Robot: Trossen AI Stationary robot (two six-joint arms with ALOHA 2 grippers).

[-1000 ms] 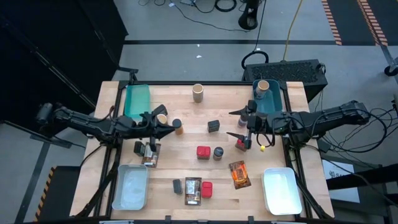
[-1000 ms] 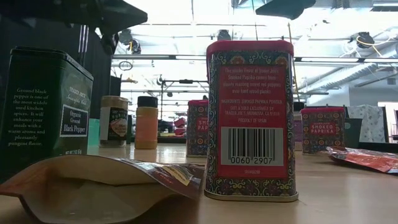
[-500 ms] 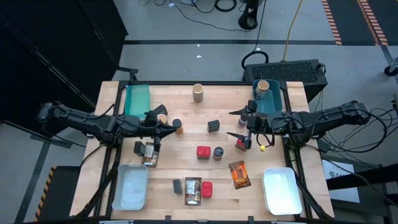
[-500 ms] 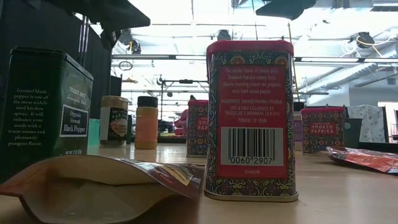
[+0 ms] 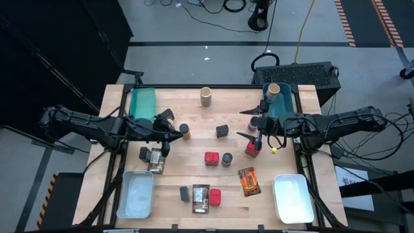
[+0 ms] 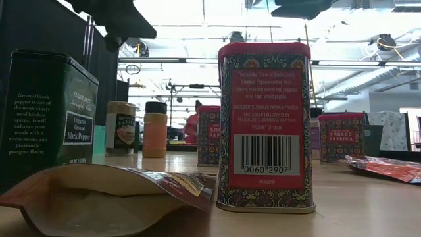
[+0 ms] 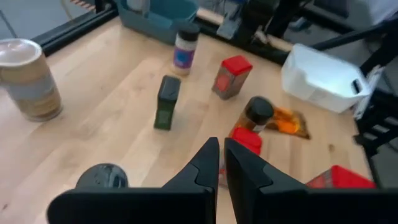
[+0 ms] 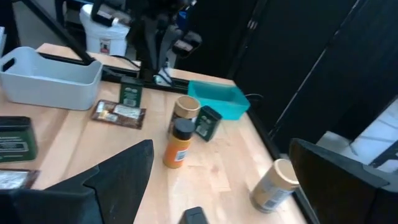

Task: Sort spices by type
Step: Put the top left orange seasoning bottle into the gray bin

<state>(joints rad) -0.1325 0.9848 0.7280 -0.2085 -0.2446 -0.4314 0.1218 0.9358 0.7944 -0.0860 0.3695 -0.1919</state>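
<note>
1. Sorting well short of done: most spices spread loose over the pale wooden table [image 5: 194, 120], one tan cardboard cylinder [image 5: 273, 91] standing in the teal plastic bin [image 5: 289, 107]
2. Right gripper [image 5: 250, 124] spread wide, empty, hanging above the small red squarish tin [image 5: 251, 148]; drawing back from it, still open
3. Left gripper [image 5: 169, 131] pinched together, holding nothing, near the orange jar with black cap [image 5: 185, 131]
4. Next move: back toward the teal bin side, fingers open, tin left on the table
5. Around: dark green tin [image 5: 222, 131], red tin [image 5: 211, 158], dark round jar [image 5: 227, 158], orange printed packet [image 5: 248, 180]; none crowding the target
</note>
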